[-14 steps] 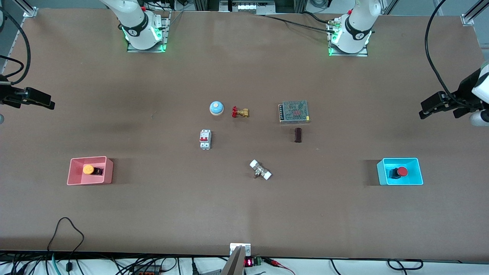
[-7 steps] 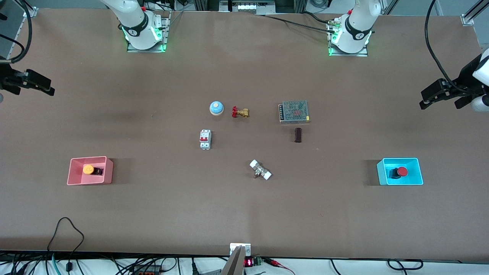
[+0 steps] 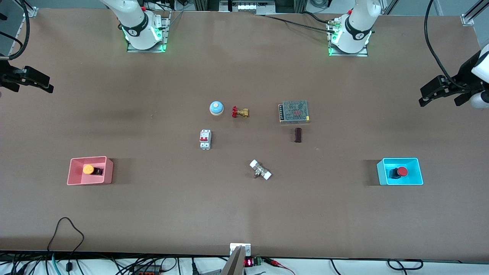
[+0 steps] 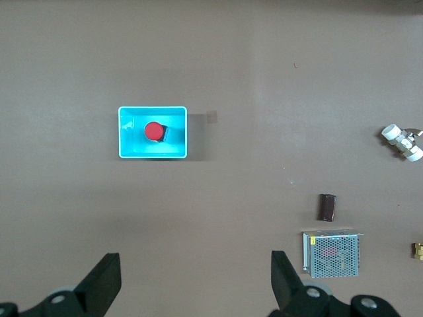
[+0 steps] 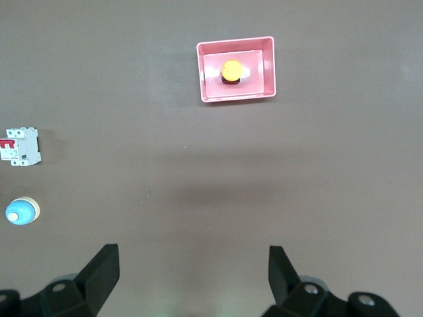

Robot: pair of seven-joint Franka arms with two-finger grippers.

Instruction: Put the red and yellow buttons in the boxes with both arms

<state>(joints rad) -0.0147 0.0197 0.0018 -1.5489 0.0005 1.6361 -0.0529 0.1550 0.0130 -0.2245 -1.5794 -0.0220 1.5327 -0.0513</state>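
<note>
The yellow button (image 3: 88,169) lies in the pink box (image 3: 72,172) at the right arm's end of the table; both show in the right wrist view, the button (image 5: 231,69) in the box (image 5: 267,63). The red button (image 3: 402,172) lies in the cyan box (image 3: 416,173) at the left arm's end; the left wrist view shows this button (image 4: 154,131) in the box (image 4: 129,135). My right gripper (image 3: 47,84) (image 5: 193,264) is open and empty, high over bare table. My left gripper (image 3: 425,97) (image 4: 196,271) is open and empty, high over bare table.
In the table's middle stand a blue-domed bell (image 3: 216,108), a red-handled brass valve (image 3: 240,112), a white circuit breaker (image 3: 205,139), a metal mesh power supply (image 3: 293,111), a small dark block (image 3: 298,135) and a white-ended fitting (image 3: 260,170).
Both grippers have risen a little and shifted slightly farther from the boxes, toward the table's far side. The buttons and boxes have not moved.
</note>
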